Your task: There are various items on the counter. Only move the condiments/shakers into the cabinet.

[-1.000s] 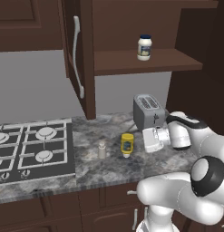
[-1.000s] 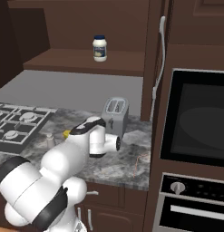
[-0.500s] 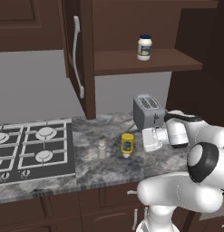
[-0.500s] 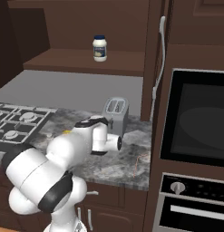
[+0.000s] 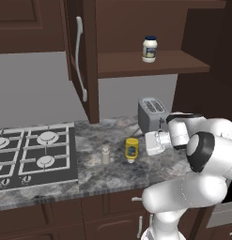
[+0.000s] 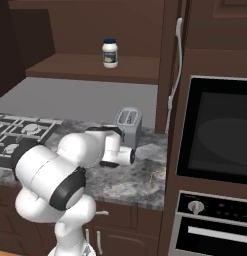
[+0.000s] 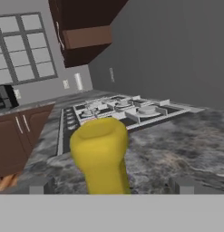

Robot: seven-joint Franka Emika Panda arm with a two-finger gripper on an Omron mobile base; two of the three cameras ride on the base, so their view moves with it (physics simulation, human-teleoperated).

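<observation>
Arm elbow swung right since earlier; gripper (image 7: 109, 185) spread, fingertips either side of yellow bottle (image 5: 132, 149) mid-counter (image 5: 112, 171), not pinching.

White arm folded low, forearm horizontal; gripper (image 7: 109, 186) pointing sideways, fingers (image 7: 41, 185) spread wide apart, holding nothing.

A home kitchen: dark brown wooden cabinets (image 5: 37, 28), a speckled granite worktop (image 5: 112, 171), a black gas stovetop (image 5: 33, 154) with white grates, a grey toaster (image 5: 150, 112), and a built-in black oven (image 6: 215, 135).
</observation>
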